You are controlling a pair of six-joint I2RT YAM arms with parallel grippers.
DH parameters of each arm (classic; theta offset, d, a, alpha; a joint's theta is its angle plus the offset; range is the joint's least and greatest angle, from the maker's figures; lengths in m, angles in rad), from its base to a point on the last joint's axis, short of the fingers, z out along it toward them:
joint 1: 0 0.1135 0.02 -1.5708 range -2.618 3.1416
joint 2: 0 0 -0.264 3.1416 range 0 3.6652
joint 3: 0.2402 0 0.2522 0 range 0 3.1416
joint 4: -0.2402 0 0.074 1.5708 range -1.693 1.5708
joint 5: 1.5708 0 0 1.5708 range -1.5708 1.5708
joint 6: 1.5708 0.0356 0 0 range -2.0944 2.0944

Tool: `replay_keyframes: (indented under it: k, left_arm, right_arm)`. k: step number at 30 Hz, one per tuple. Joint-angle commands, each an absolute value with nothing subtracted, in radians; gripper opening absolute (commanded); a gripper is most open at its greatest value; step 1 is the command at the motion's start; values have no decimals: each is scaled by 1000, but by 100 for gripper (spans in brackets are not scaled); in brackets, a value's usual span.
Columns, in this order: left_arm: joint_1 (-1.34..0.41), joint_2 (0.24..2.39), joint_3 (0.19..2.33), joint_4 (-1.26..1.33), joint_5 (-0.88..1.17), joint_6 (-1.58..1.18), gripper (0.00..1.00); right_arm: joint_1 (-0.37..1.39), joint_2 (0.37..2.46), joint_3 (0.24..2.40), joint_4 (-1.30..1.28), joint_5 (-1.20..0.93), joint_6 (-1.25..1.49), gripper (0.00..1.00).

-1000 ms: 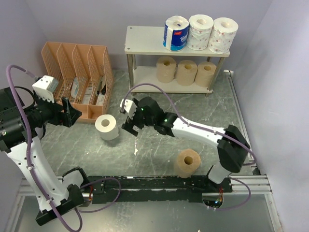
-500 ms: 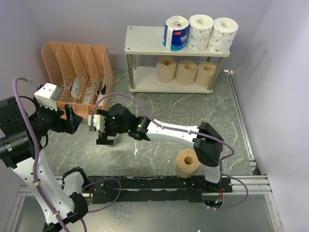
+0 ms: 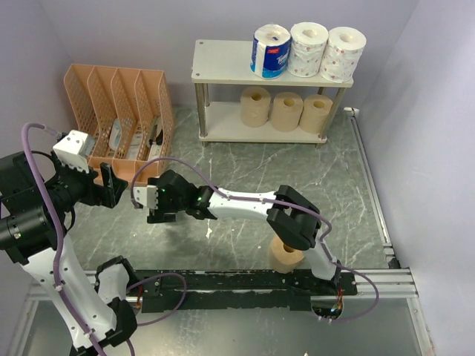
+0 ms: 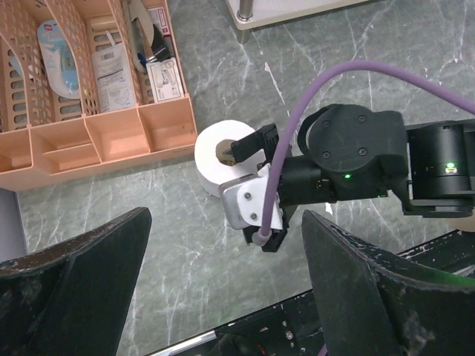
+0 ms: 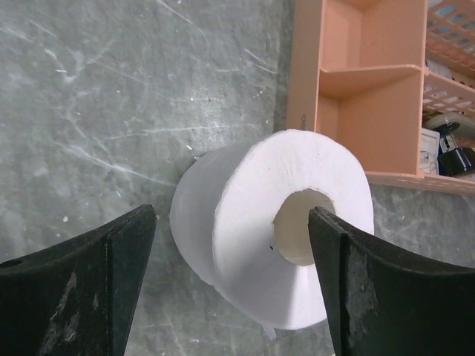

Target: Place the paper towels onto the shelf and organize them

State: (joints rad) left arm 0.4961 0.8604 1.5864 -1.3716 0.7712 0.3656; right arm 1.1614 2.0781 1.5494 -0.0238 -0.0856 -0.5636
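A plain white toilet paper roll (image 5: 252,245) lies on the table in front of the orange organizer, also seen as the white roll (image 4: 215,159) in the left wrist view. My right gripper (image 5: 231,219) is open around it: one finger stands at the hollow core, the other outside the roll with a gap. In the top view my right gripper (image 3: 157,202) covers that roll. My left gripper (image 3: 111,185) hangs open and empty just to the left. The shelf (image 3: 223,67) holds a blue-white roll (image 3: 271,50) and two pink-printed rolls (image 3: 326,49) on top, and three tan rolls (image 3: 287,111) below. Another tan roll (image 3: 286,254) stands near the front.
An orange mesh file organizer (image 3: 119,119) with stationery stands at the back left, close behind the white roll. The black base rail (image 3: 245,285) runs along the near edge. Grey walls close in on the left, the back and the right.
My right arm has swung left from the table's middle to the white roll, and its jaws now straddle it and have narrowed a little. The left arm has drawn back slightly.
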Motion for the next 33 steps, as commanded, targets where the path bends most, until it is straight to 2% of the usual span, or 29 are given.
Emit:
replay_keyframes:
  k: [1,5,9,12,15,16,24,33]
  left_arm:
    - [489,839,1571,-1338,764,349,95]
    - [489,834,1566,-1333,761,347,95]
    - [490,839,1566,-1334,761,348,95]
    - [489,840,1566,-1335,759,347,95]
    - [489,839,1566,-1333,758,345,95]
    - [491,838,1565,-1333,756,345,95]
    - [490,834,1560,-1329,754,342,95]
    - [493,828,1557,-1328,760,343,95]
  right_arm:
    - [1164,2118,1582,19,-21,-602,83]
    - [1163,2140,1562,72,40,-633,81]
    - [1164,2162,1551,104,71,-649,67]
    - [1164,2172,1541,104,77,-649,42]
    - [1163,2169,1533,92,75,-640,4]
    - [1163,2161,1526,89,78,-636,0]
    - [1167,1955,1423,30,127,-729,0]
    - [1121,1726,1523,-168,220,-858,0]
